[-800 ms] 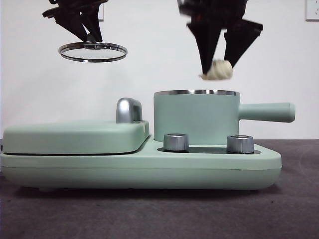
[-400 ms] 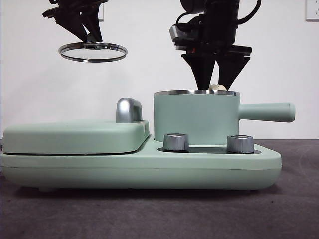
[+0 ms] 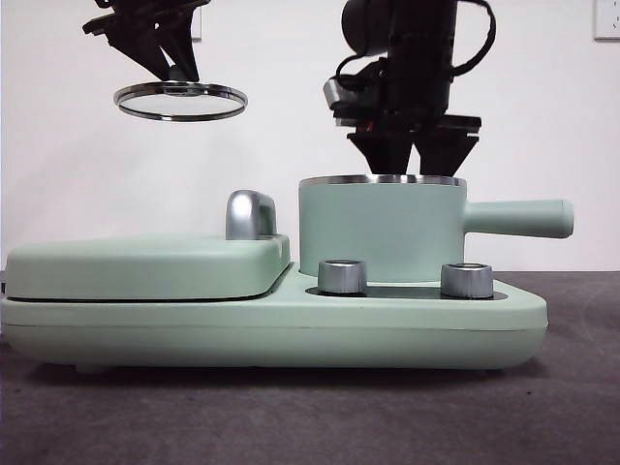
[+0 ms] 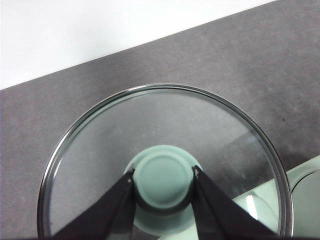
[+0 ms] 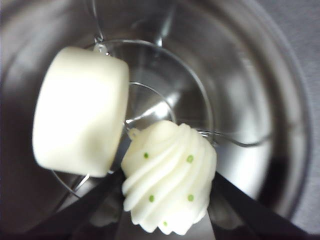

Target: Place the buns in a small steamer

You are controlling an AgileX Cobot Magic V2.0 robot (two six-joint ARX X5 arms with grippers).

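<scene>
The small steamer (image 3: 383, 228), a mint-green pot with a steel rim, stands on the right of the cooker base. My right gripper (image 3: 412, 160) reaches down into it, its tips hidden behind the rim. The right wrist view shows this gripper (image 5: 167, 200) shut on the ridged bun with green dots (image 5: 170, 177), low inside the steel pot (image 5: 280, 100) over a wire rack. Beside it lies the smooth bun (image 5: 80, 112), not quite touching it. My left gripper (image 3: 174, 63) holds the glass lid (image 3: 180, 99) high at the upper left, jaws shut on its green knob (image 4: 162, 182).
A flat mint-green lidded griddle (image 3: 145, 263) with a steel handle (image 3: 250, 213) fills the left of the base. Two steel knobs (image 3: 342, 276) (image 3: 466, 280) sit in front of the pot. The pot's straight handle (image 3: 518, 218) sticks out to the right.
My right gripper has gone down with the ridged bun from above the pot into it; the bun no longer shows in the front view. The left gripper and lid have stayed put.
</scene>
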